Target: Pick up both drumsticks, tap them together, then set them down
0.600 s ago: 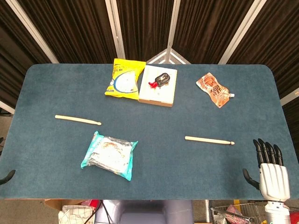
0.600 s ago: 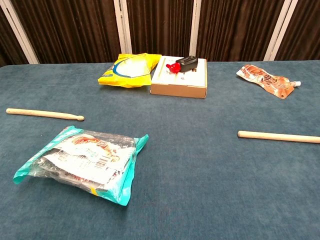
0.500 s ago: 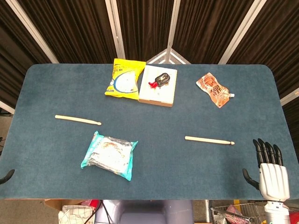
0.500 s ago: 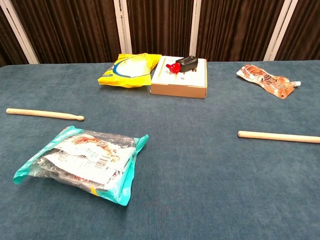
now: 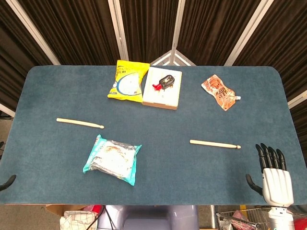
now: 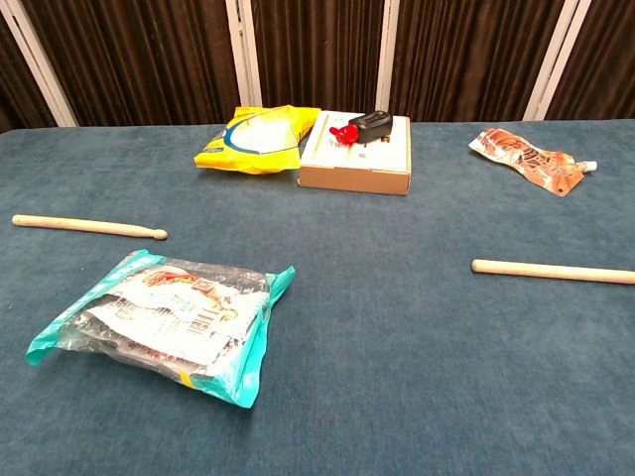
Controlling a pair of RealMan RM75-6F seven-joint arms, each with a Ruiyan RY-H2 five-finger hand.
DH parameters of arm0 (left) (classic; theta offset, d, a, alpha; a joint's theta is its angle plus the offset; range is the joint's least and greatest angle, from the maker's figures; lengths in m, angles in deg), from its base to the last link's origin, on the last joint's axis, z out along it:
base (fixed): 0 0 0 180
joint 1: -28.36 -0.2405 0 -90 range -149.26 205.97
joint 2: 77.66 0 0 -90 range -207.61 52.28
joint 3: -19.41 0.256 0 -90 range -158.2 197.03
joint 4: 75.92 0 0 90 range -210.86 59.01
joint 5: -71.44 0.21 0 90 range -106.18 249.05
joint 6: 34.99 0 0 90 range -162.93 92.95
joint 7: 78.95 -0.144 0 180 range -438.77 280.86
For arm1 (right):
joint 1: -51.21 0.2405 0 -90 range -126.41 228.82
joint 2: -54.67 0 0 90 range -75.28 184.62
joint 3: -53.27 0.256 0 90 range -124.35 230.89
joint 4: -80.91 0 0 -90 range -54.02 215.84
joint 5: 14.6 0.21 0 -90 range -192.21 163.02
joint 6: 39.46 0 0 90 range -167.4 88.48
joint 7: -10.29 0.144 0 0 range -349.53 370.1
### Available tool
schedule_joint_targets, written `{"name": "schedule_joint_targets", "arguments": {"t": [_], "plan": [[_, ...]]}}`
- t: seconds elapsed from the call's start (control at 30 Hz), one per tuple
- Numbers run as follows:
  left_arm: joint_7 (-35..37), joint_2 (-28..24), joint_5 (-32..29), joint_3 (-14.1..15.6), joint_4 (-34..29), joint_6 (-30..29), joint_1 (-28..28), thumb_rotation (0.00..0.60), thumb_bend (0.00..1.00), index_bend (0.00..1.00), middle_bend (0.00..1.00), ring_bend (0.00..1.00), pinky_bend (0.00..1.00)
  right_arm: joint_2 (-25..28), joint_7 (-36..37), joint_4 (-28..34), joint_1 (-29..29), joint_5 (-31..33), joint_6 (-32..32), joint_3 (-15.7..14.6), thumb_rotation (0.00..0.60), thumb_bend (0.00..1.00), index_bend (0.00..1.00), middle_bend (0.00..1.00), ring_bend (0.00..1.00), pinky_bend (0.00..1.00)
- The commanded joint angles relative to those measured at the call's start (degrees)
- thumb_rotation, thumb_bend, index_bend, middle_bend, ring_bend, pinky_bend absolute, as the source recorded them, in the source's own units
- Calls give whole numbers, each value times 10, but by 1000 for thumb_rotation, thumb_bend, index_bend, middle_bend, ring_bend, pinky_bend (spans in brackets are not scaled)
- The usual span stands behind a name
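Two pale wooden drumsticks lie flat on the blue table [image 5: 192, 182]. One drumstick [image 5: 79, 123] [image 6: 87, 226] is at the left, the other drumstick [image 5: 215, 143] [image 6: 552, 270] at the right. My right hand [image 5: 272, 171] hovers at the near right corner, fingers straight and apart, holding nothing, a short way nearer than the right stick's tip. Of my left hand only a dark tip [image 5: 6, 181] shows at the near left edge, far from the left stick. The chest view shows neither hand.
A teal snack packet [image 5: 112, 159] [image 6: 169, 322] lies just nearer than the left stick. At the back are a yellow chip bag [image 5: 127, 79], a white box [image 5: 162, 87] with a black and red item [image 5: 164, 81] on it, and an orange pouch [image 5: 219, 91].
My right hand has shifted slightly to the left. Both drumsticks and the left hand's tip stay where they were.
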Motion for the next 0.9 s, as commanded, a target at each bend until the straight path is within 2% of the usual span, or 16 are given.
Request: {"name": "schedule_joint_targets", "arguments": {"t": [0.03,0.13,0.23,0.3,0.4,0.53,0.6,0.77,0.9], "plan": [[8,4,7,-5,12,-8,2,600,305,13,13,0,0,-9,-6,-1,4,3,-4,3,600,310,92,87,64,5],[17,7,16,-11,23,-19,4,600,305,13,13,0,0,-20,-18,-1,16,13,-23,8,600,310,148,131,68,4],[23,12,23,-23,34,-38,6,600,305,13,13,0,0,-25,-20,12,45,44,-67,27,600,310,199,168,80,4],[24,16,24,-29,38,-43,9,600,305,13,13,0,0,-18,-14,31,72,80,-114,44,600,310,199,168,85,4],[25,19,19,-32,41,-31,16,600,306,13,14,0,0,-16,-37,37,124,148,-173,91,600,310,199,168,92,3],[17,18,7,-33,40,-11,24,600,306,13,16,0,0,-52,-102,0,192,244,-221,140,600,310,210,168,94,0],[15,17,1,-34,38,-7,25,600,306,13,16,0,0,-69,-127,-19,217,285,-233,154,600,311,220,170,94,0],[12,16,-8,-36,37,-3,26,600,306,13,16,0,0,-113,-193,-80,269,371,-252,165,600,310,251,234,115,0],[8,14,-11,-34,33,1,25,600,306,13,16,0,0,-147,-217,-125,295,416,-249,163,600,310,282,293,141,0]]}}
